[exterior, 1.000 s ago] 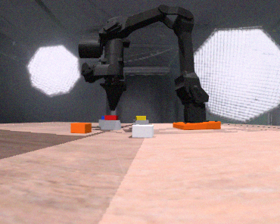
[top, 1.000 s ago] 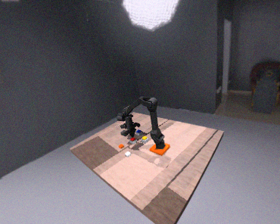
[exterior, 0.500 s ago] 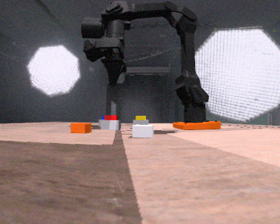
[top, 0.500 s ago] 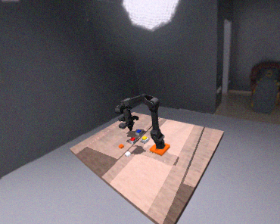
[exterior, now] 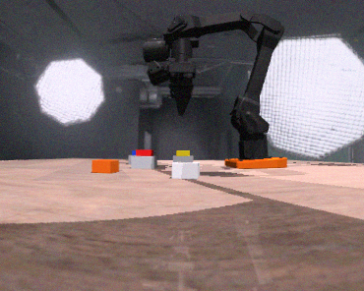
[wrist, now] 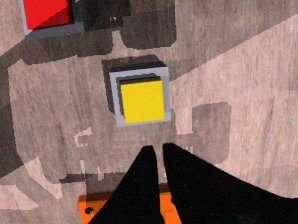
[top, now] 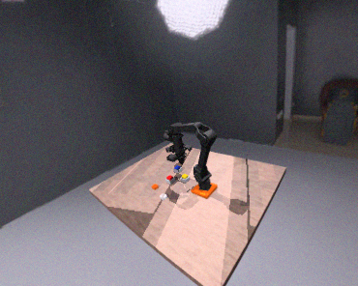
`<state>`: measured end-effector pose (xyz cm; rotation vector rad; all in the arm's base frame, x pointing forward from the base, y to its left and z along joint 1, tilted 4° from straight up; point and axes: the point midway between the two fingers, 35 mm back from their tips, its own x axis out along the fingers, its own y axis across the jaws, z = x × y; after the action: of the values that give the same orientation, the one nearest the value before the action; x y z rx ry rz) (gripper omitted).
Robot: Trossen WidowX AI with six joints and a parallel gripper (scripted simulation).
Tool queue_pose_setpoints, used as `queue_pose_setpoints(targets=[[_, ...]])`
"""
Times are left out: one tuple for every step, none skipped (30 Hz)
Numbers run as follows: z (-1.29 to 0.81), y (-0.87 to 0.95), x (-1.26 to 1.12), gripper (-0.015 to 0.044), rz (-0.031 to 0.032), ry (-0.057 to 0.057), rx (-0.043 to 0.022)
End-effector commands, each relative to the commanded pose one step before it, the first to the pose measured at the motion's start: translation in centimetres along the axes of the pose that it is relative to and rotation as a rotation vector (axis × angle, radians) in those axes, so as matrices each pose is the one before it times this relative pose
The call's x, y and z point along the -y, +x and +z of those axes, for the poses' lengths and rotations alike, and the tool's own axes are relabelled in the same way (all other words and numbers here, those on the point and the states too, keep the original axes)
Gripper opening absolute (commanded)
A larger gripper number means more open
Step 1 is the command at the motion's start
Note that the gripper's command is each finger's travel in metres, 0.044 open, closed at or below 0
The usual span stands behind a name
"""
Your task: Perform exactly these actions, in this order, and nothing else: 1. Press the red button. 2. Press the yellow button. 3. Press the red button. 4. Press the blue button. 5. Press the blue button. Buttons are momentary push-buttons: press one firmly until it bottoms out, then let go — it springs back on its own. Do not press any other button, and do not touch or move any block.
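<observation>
The red button sits on a grey base at the upper left of the wrist view. The yellow button sits on its grey base at the centre of the wrist view. The blue button is mostly hidden behind the red one in the exterior view. My gripper is shut and empty. It hangs high above the buttons, with its tips just short of the yellow button in the wrist view.
An orange block lies left of the buttons. A white block lies in front of the yellow button. The arm's orange base stands to the right on the wooden board.
</observation>
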<state>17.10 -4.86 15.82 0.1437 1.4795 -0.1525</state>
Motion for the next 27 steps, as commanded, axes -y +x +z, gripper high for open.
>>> queue_pose_setpoints(targets=[[-0.565, 0.388, 0.141, 0.0020, 0.00535, -0.0024, -0.00504], [0.067, 0.608, 0.007, 0.0020, 0.00000, 0.0000, 0.00006], [0.077, 1.014, 0.008, 0.0020, 0.00001, 0.0000, 0.00007], [0.035, 1.268, 0.003, 0.0020, 0.00002, 0.0000, 0.00003], [-0.033, 1.264, -0.005, 0.0020, 0.00002, 0.0000, -0.00003], [-0.075, 1.007, -0.009, 0.0020, 0.00002, 0.0000, -0.00007], [-0.065, 0.601, -0.008, 0.0020, 0.00002, 0.0000, -0.00006], [-0.025, 0.200, -0.003, 0.0020, 0.00001, 0.0000, -0.00002], [0.000, 0.000, 0.000, 0.0020, 0.00000, 0.0000, 0.00000], [0.000, 0.000, 0.000, 0.0020, 0.00000, 0.0000, 0.00000], [0.000, 0.000, 0.000, 0.0020, 0.00000, 0.0000, 0.00000], [0.000, 0.000, 0.000, 0.0020, 0.00000, 0.0000, 0.00000], [0.002, 0.027, 0.000, 0.0020, 0.00000, 0.0000, 0.00000], [0.006, 0.080, 0.001, 0.0020, 0.00000, 0.0000, 0.00000], [0.010, 0.134, 0.001, 0.0020, 0.00000, 0.0000, 0.00001], [0.011, 0.164, 0.001, 0.0020, 0.00000, 0.0000, 0.00001], [0.009, 0.164, 0.001, 0.0020, 0.00000, 0.0000, 0.00000], [0.008, 0.164, 0.001, 0.0020, 0.00000, 0.0000, 0.00000], [0.007, 0.163, 0.001, 0.0020, 0.00000, 0.0000, 0.00000], [0.006, 0.163, 0.001, 0.0020, 0.00000, 0.0000, 0.00000], [0.004, 0.163, 0.000, 0.0020, 0.00000, 0.0000, 0.00000], [0.003, 0.163, 0.000, 0.0020, 0.00000, 0.0000, 0.00000], [0.002, 0.163, 0.000, 0.0020, 0.00000, 0.0000, 0.00000], [0.000, 0.162, 0.000, 0.0020, 0.00000, 0.0000, 0.00000], [-0.001, 0.162, 0.000, 0.0020, 0.00000, 0.0000, -0.00001], [-0.002, 0.162, 0.000, 0.0020, 0.00000, 0.0000, -0.00001], [-0.004, 0.162, 0.000, 0.0020, 0.00000, 0.0000, -0.00001]])
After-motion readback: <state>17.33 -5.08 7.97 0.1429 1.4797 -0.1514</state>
